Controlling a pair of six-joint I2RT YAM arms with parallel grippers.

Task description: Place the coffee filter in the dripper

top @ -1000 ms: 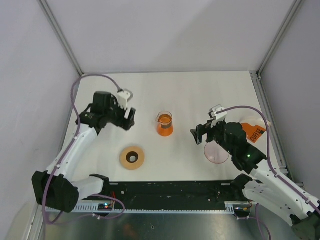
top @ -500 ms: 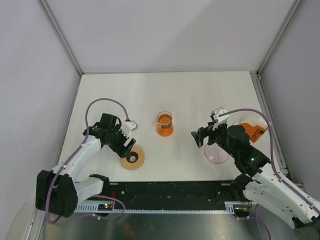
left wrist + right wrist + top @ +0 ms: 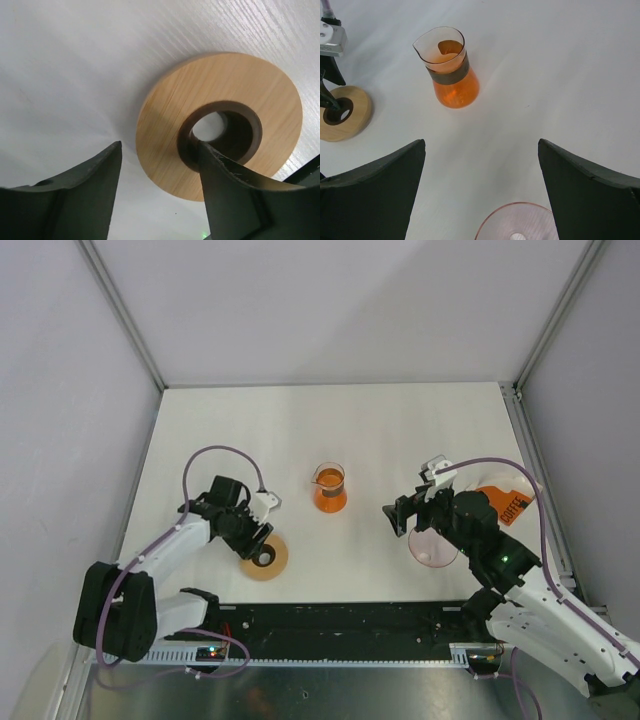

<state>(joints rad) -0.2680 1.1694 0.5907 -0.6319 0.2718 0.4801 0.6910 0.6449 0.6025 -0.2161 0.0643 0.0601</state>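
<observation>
The dripper [image 3: 432, 548] is a clear pinkish funnel on the table at the right, partly under my right arm; its rim shows at the bottom of the right wrist view [image 3: 520, 223]. The coffee filter [image 3: 503, 481] is a white paper fan at the far right, partly under an orange "COFFEE" packet [image 3: 513, 508]. My right gripper [image 3: 400, 514] [image 3: 481, 145] is open and empty, held above the table just left of the dripper. My left gripper [image 3: 259, 541] [image 3: 160, 150] is open, low over a wooden ring [image 3: 265, 556] [image 3: 220, 125]. One finger reaches into the ring's hole and the other is outside its left edge.
A glass beaker of orange liquid [image 3: 330, 489] [image 3: 451, 70] stands at the table's middle. The wooden ring also shows in the right wrist view [image 3: 342, 112]. Frame posts and walls enclose the table on three sides.
My left arm has moved down toward me and lowered its gripper onto the wooden ring. The right arm has barely moved.
</observation>
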